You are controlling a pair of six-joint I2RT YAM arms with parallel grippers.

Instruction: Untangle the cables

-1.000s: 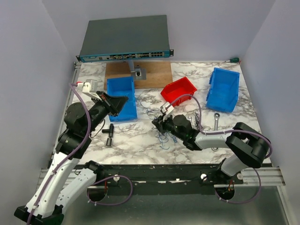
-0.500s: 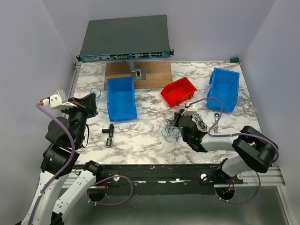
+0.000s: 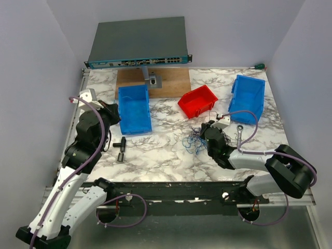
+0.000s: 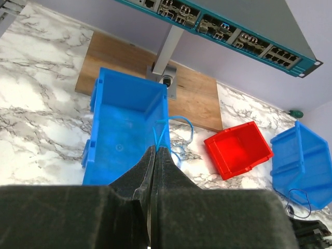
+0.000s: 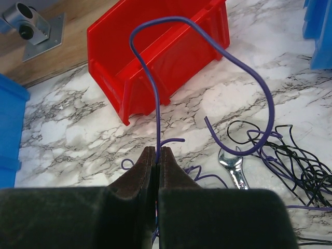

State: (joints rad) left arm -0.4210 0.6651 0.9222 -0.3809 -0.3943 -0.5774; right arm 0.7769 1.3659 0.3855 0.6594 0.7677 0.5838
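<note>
The cables are thin loose wires. A blue and dark tangle point(image 3: 193, 143) lies on the marble table in front of my right gripper point(image 3: 204, 130). In the right wrist view my right gripper point(image 5: 157, 150) is shut on a dark blue wire point(image 5: 207, 37) that arcs up over the red bin point(image 5: 155, 57). A heap of black wires point(image 5: 295, 161) lies to its right. My left gripper point(image 3: 114, 111) is beside the left blue bin point(image 3: 124, 94). In the left wrist view it point(image 4: 156, 149) is shut on a thin light blue wire point(image 4: 179, 119) above that bin point(image 4: 119, 129).
A silver wrench point(image 3: 239, 132) lies right of the tangle, also in the right wrist view point(image 5: 232, 168). A red bin point(image 3: 198, 101) and a second blue bin point(image 3: 247, 98) stand behind. A wooden board point(image 3: 171, 80), a network switch point(image 3: 137, 44) and a black T-piece point(image 3: 121, 145) are also there.
My left gripper swung out left of the blue bin, then came partway back to its left wall. My right gripper moved right, away from the blue bin, drawing the wires with it.
</note>
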